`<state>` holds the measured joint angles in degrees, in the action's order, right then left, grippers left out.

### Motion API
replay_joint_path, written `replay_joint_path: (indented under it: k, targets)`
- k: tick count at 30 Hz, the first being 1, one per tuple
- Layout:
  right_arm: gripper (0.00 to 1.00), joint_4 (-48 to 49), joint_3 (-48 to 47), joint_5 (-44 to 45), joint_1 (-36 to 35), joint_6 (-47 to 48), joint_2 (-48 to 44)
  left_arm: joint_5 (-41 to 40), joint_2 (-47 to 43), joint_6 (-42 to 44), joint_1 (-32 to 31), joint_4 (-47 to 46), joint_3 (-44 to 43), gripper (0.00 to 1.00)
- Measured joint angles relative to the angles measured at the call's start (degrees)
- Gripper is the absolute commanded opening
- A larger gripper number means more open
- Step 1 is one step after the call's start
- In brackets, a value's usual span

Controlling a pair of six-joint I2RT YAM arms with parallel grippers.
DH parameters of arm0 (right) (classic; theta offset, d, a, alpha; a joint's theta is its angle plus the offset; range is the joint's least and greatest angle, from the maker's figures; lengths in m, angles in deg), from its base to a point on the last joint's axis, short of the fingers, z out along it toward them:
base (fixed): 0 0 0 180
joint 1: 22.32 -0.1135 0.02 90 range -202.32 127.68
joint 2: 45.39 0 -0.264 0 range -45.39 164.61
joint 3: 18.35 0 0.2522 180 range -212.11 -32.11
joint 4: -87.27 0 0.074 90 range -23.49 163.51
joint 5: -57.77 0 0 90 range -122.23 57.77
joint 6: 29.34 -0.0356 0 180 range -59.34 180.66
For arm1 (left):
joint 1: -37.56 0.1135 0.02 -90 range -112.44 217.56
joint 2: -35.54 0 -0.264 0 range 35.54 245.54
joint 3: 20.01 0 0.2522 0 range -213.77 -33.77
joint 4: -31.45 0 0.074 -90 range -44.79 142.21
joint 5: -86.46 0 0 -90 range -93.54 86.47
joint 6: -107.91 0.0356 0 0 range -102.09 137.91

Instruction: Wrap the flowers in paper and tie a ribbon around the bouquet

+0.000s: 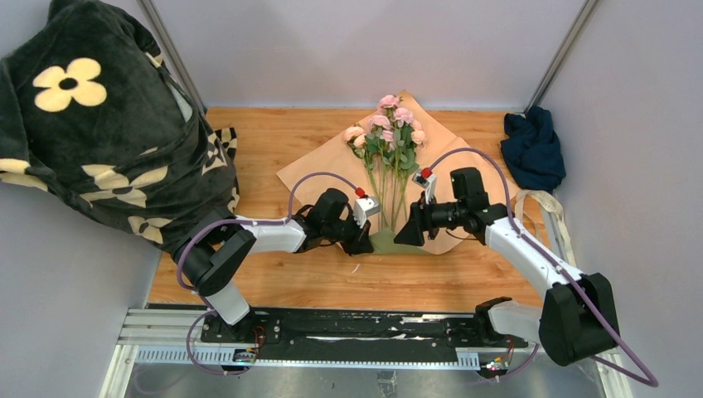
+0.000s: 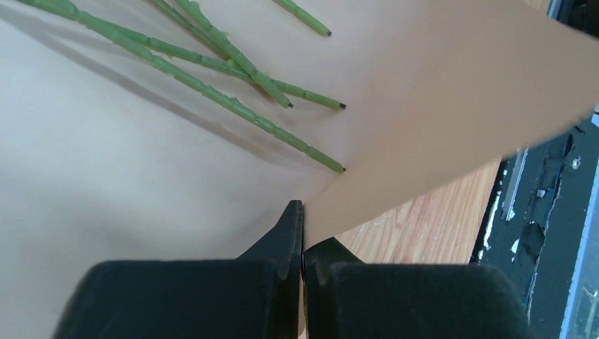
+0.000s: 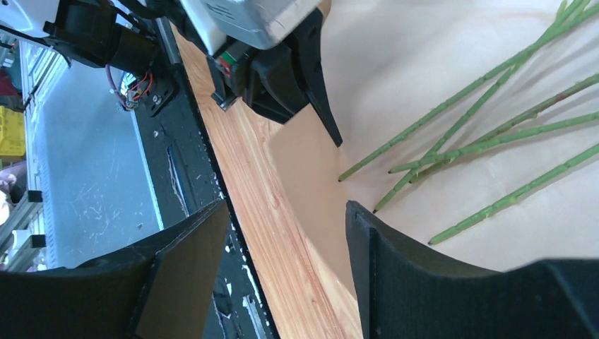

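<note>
Left hand [image 2: 302,219], fingers pressed together, pinches the near edge of the paper [image 2: 127,183], apparently with a fold held raised. Right hand [image 3: 286,212] hangs spread just beside it. Flowers [image 1: 390,137] lie on the paper at mid counter [image 1: 332,278], blooms farthest.

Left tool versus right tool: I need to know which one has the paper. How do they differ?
The left tool is shut, pinching the paper near its edge; the right tool stands wide open, gripping nothing. The left tool works from the left of the flowers, the right tool from the right. Both sit low by the stem ends.
</note>
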<state>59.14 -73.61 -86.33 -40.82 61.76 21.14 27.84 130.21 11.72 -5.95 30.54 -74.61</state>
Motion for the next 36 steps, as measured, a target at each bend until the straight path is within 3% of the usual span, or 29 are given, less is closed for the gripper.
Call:
replay_joint_path:
  k: [10,11,14,15,16,17,19,20,22,25,30,34,36]
  targets:
    - [0.64,4.1,4.6,9.9,-6.2,-2.0,-0.9,0.8,0.2,1.5,0.0,0.9,-0.8,0.00]
    - [0.59,4.7,4.9,10.9,-6.3,-2.2,-0.3,0.9,0.2,1.6,0.0,1.1,-0.9,0.00]
    - [0.09,8.0,6.5,13.1,-6.3,-3.1,1.0,1.5,0.3,1.9,0.1,1.2,-1.1,0.00]
    - [0.01,8.8,6.8,13.6,-6.3,-3.0,1.4,1.7,0.4,2.0,0.1,1.2,-1.2,0.00]
    - [0.00,9.6,7.0,13.9,-6.3,-3.6,2.1,1.7,0.4,2.2,0.1,1.4,-1.3,0.02]
    - [0.00,10.3,7.1,13.9,-6.3,-4.0,2.8,1.8,0.4,2.4,0.2,1.5,-1.4,0.23]
    - [0.00,11.0,7.1,13.9,-6.3,-4.6,4.2,1.9,0.4,3.0,0.2,2.0,-1.6,0.73]
    - [0.00,11.1,7.0,13.9,-6.2,-4.8,4.8,2.1,0.4,3.5,0.3,2.4,-1.9,0.85]
    - [0.00,10.9,6.4,13.9,-6.0,-5.2,6.3,2.2,0.3,5.5,0.3,4.6,-3.2,0.99]
    - [0.00,10.5,5.2,13.8,-5.0,-6.3,8.4,2.4,-0.9,13.8,0.7,14.8,-8.0,1.00]
    - [0.00,10.3,4.7,14.0,-4.6,-6.3,9.8,-3.7,-10.0,37.6,3.8,43.8,-19.5,0.99]
    - [0.00,10.3,4.7,14.9,-4.6,-6.0,9.8,-12.7,-16.0,52.1,14.6,66.2,-30.1,0.95]
    - [0.00,10.2,4.7,15.7,-4.6,-5.7,9.7,-15.6,-18.8,56.0,19.9,71.4,-30.4,0.93]
